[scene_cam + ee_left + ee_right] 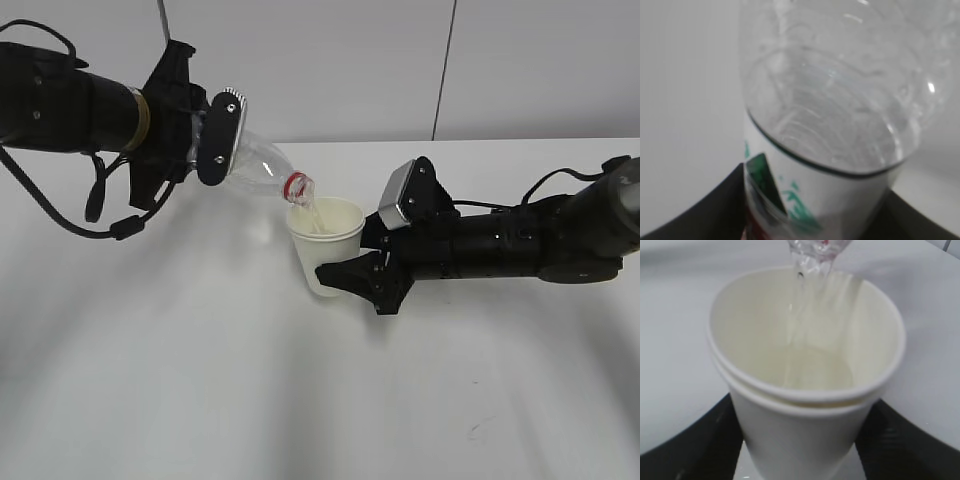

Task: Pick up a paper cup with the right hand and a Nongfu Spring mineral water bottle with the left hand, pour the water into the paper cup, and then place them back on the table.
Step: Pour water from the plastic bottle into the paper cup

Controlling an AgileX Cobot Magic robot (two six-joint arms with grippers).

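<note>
My left gripper [205, 140] is shut on the Nongfu Spring bottle [262, 170], held tilted with its red neck ring over the cup's rim. Water [312, 215] streams from its mouth into the paper cup [328, 245]. In the left wrist view the bottle [840, 125] fills the frame, label low, black fingers [705, 210] at both sides. My right gripper [350, 270] is shut on the cup, which shows a doubled rim in the right wrist view [805, 390]. Water [815, 367] lies in the cup's bottom and a stream [810, 270] falls in at the far rim.
The white table [200, 380] spreads around both arms, with faint dark scuffs at the front right [475, 428]. A pale wall with vertical seams [445, 70] stands behind. The left arm's black cable [60, 215] loops down at the far left.
</note>
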